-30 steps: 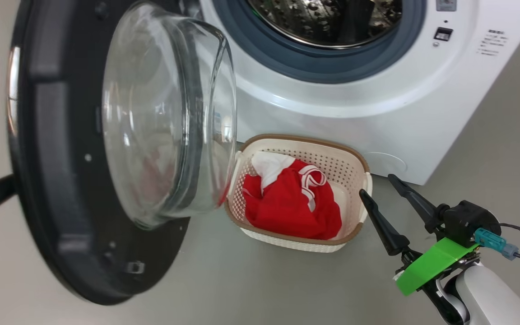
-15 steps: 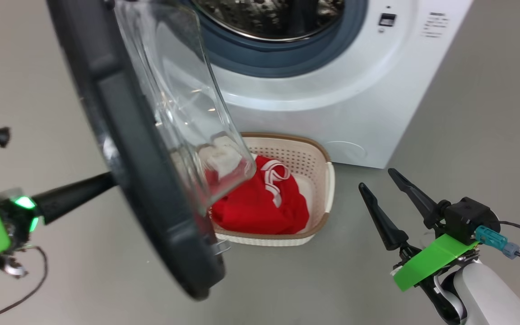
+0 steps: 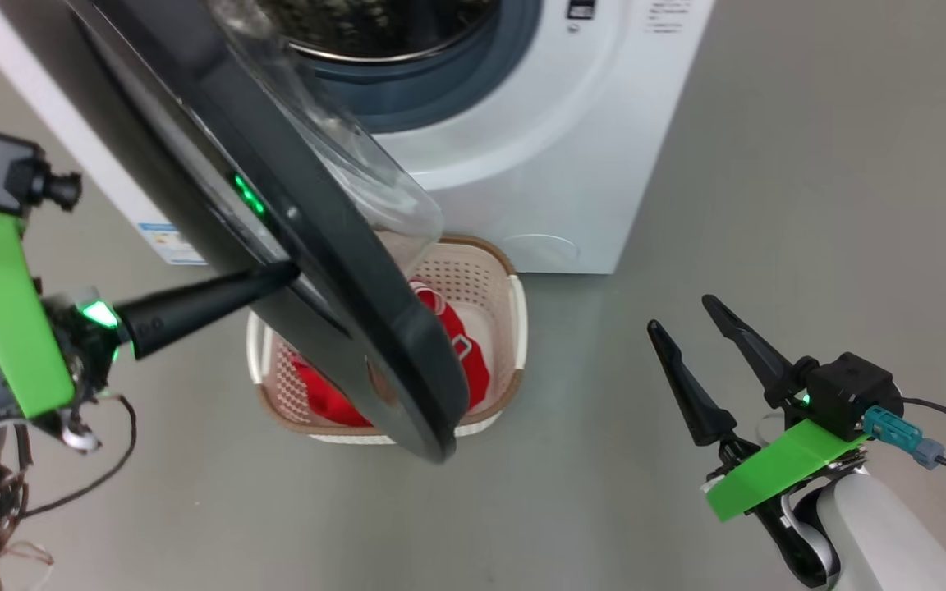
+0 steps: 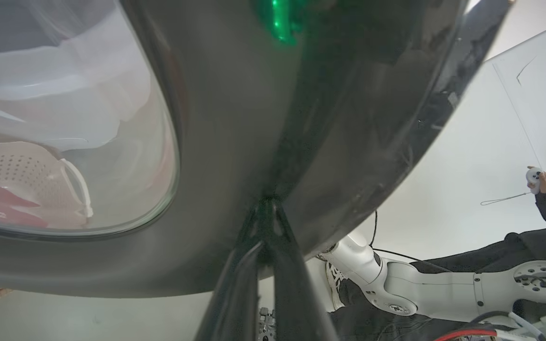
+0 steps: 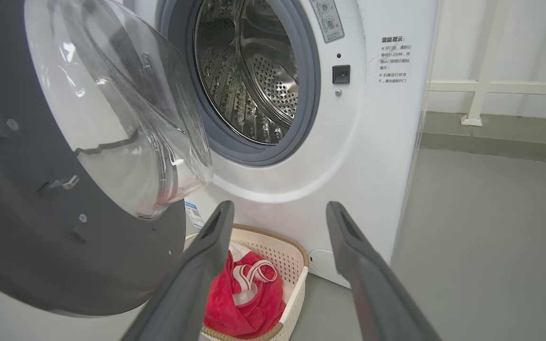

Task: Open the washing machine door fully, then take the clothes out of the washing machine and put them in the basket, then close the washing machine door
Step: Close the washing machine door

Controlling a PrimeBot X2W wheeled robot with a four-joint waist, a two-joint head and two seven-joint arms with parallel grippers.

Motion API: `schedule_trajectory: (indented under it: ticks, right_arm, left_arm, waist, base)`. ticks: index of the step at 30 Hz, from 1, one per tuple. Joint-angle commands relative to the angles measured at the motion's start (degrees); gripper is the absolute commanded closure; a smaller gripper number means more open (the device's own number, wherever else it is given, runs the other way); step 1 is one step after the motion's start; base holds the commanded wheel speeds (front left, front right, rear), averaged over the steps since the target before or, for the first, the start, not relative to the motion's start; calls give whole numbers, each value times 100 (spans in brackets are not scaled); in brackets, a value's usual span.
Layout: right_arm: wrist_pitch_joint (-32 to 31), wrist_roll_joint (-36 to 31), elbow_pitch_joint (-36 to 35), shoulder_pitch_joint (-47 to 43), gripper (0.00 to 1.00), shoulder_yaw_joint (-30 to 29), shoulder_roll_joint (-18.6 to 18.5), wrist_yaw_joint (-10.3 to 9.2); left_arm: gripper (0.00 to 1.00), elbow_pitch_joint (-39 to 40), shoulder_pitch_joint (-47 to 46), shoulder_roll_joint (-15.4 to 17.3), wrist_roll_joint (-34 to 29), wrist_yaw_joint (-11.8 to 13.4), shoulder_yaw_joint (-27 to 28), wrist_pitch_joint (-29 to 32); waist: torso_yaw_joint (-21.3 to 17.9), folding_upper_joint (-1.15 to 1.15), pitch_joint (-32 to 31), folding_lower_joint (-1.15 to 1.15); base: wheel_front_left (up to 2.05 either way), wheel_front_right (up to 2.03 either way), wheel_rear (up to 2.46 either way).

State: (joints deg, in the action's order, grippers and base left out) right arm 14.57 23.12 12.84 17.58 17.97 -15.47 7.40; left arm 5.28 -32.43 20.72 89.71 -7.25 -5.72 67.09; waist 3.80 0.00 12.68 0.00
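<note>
Jaws on the left arm, pressed together, bear on the glossy black-rimmed round glass door (image 3: 407, 386); right jaws spread. Tip could skid off that slick rim.

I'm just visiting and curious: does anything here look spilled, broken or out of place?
Nothing stands out. The clothes lie inside the basket, the drum of the washing machine looks empty, and the washing machine door hangs partly open near the basket, with no damage showing.
</note>
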Motion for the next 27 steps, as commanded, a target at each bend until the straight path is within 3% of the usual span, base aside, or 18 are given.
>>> schedule_trajectory:
  ticks: [1, 13, 27]
  right_arm:
    - [43, -95, -176, 23, 0, 76, 63, 9]
    - [43, -175, -282, 104, 0, -48, 342, 9]
    - [43, -217, -380, 178, 0, -117, 684, 9]
  left_arm:
    - [100, 51, -358, 194, -62, -24, 218, -63]
    - [100, -539, -1047, 284, -295, -24, 250, -386]
    - [100, -1515, -1889, 685, -669, -24, 338, -1102]
  waist:
    - [-307, 0, 168, 0]
    - [-990, 0, 508, 0]
    - [-1774, 0, 857, 0]
  base:
    - [0, 0, 0]
    - [0, 0, 0]
    - [0, 0, 0]
